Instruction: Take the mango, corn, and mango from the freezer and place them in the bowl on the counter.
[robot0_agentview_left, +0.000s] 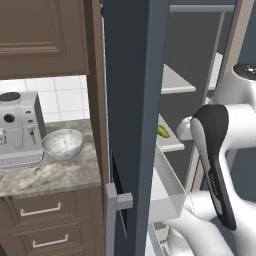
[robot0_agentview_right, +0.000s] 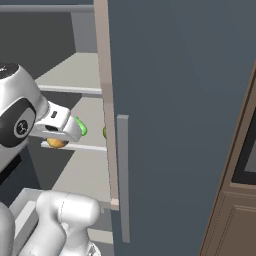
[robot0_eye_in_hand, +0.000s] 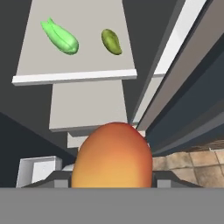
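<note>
Beside the counter, freezer (robot0_agentview_left: 132, 100): tall dark blue-grey unit with its door swung open, pale shelves and a clear drawer showing inside.
Arm: white arm reaching in between the open door and the shelves, seen from both base views.
Counter (robot0_agentview_left: 50, 175): marbled stone top over brown drawers with silver handles, left of the freezer.
Coffee machine (robot0_agentview_left: 19, 129): grey, standing at the left of the counter, just beside the bowl.
Bowl (robot0_agentview_left: 63, 144): round, speckled whitish-grey, upright on the counter, nothing visible in it.
Shelf (robot0_eye_in_hand: 74, 76): pale slab in the freezer, carrying the corn and the green mango.
Gripper (robot0_eye_in_hand: 113, 181): jaws closed on the orange mango, held in front of the shelves.
Orange mango (robot0_eye_in_hand: 113, 159): orange-red, between the fingertips, close to the hand camera.
Corn (robot0_eye_in_hand: 60, 37): bright green husk, lying on the shelf, left of the green mango in the hand view.
Green mango (robot0_eye_in_hand: 111, 41): small, olive-green, on the same shelf, apart from the corn.
</note>
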